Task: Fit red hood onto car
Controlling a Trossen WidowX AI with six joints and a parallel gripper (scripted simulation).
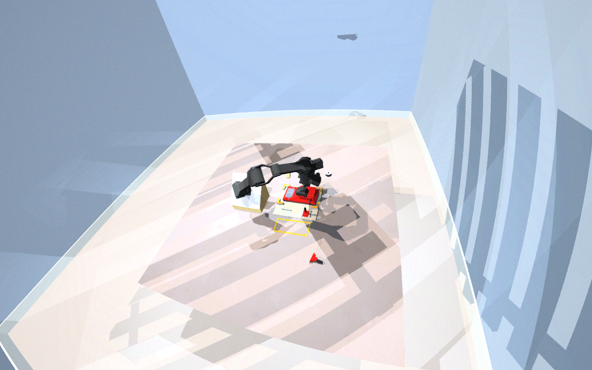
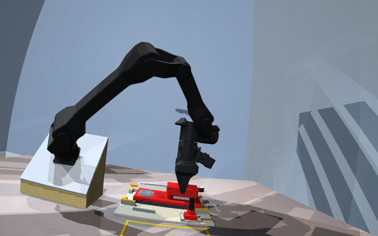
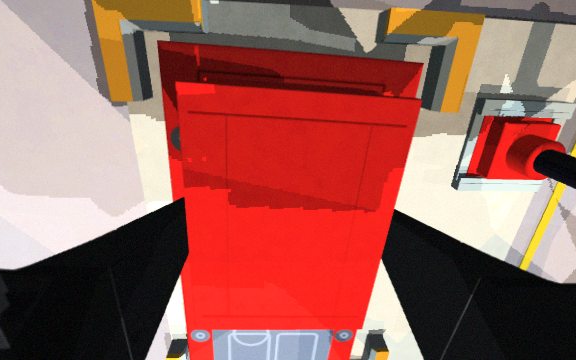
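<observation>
The red hood (image 1: 312,195) (image 2: 190,190) (image 3: 288,240) is held level, low over the engine end of the red car chassis (image 2: 155,202) (image 3: 268,59). My gripper (image 1: 302,192) (image 2: 183,192) (image 3: 287,210) is shut on the hood's two long sides. In the exterior view a gap remains between hood and deck, with the light engine block (image 2: 184,198) and a red peg (image 2: 170,196) showing in it. The hood lines up roughly with the chassis in the wrist view. It hides most pegs, so I cannot tell whether they are in the holes. The chassis sits in the jig (image 1: 289,210) (image 2: 166,212) (image 3: 433,170).
A red piece with a black handle (image 1: 306,213) (image 2: 190,216) (image 3: 518,150) stands upright close beside the chassis. A yellow outline (image 1: 291,233) (image 2: 166,225) lies beyond it. Another red piece (image 1: 313,259) lies farther off. A black round part (image 1: 328,173) (image 2: 200,188) lies behind the jig.
</observation>
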